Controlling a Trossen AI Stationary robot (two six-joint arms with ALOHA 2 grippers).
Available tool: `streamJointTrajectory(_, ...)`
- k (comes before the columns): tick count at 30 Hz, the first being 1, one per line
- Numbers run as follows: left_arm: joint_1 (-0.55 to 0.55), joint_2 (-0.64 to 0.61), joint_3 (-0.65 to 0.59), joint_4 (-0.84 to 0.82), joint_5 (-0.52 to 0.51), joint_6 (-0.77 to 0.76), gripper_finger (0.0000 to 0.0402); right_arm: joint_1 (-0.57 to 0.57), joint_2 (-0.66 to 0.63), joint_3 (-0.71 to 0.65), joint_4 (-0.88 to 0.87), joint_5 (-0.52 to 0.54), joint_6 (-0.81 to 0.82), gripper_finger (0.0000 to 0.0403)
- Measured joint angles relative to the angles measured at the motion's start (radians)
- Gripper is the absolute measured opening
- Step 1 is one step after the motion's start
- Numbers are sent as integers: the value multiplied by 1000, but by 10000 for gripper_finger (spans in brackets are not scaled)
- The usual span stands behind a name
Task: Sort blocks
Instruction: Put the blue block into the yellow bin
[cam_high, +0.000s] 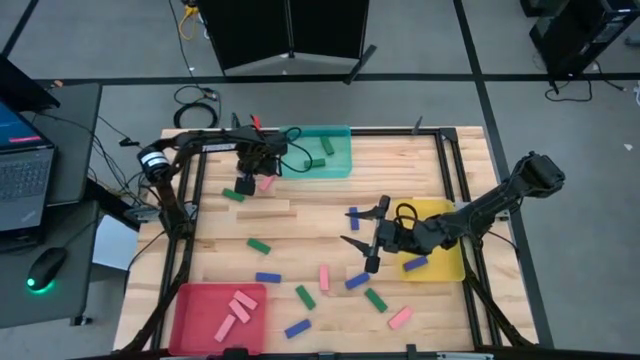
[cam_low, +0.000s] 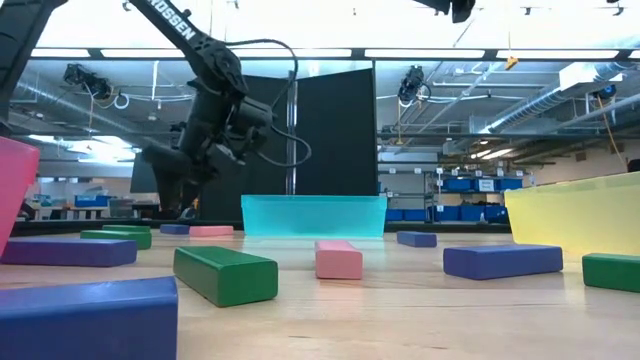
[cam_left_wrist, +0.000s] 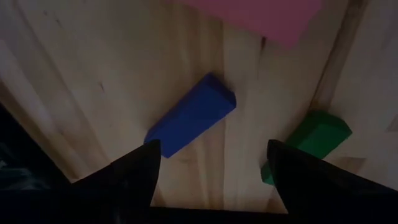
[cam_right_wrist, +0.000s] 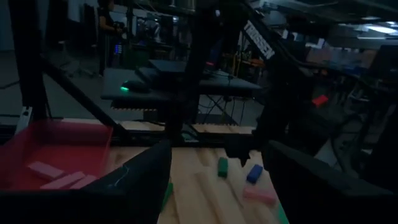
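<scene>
Small pink, green and blue blocks lie flat and scattered on the wooden table (cam_high: 300, 225). My left gripper (cam_left_wrist: 211, 168) hangs open at the far left, pointing steeply down. It is just above a blue block (cam_left_wrist: 193, 115), which has a green block (cam_left_wrist: 311, 137) and a pink block (cam_left_wrist: 249, 15) beside it. In the high view this gripper (cam_high: 248, 183) stands next to the teal tray (cam_high: 320, 150). My right gripper (cam_high: 358, 226) is open and level beside the yellow tray (cam_high: 440, 215), holding nothing.
A red tray (cam_high: 190, 300) at the near left holds pink blocks (cam_high: 235, 310). The teal tray holds green blocks (cam_high: 328, 147), and the yellow tray holds a blue one (cam_high: 415, 263). More blocks lie along the table's near side (cam_high: 305, 295). A laptop and a mouse sit off the table's left.
</scene>
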Motion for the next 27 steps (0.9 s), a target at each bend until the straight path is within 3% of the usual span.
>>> streamJointTrajectory(5,1,17,-1,0,0,-54,298,-11,0,0,-13,-14,7,270)
streamJointTrajectory(14,62,-31,78,-15,97,-494,298,-11,0,0,-14,-16,10,270)
streamJointTrajectory(20,168,-101,74,-55,183,-791,292,-11,1,0,-8,-16,15,270)
streamJointTrajectory(27,222,-109,69,-1,180,-1090,274,-13,1,0,12,-25,2,270)
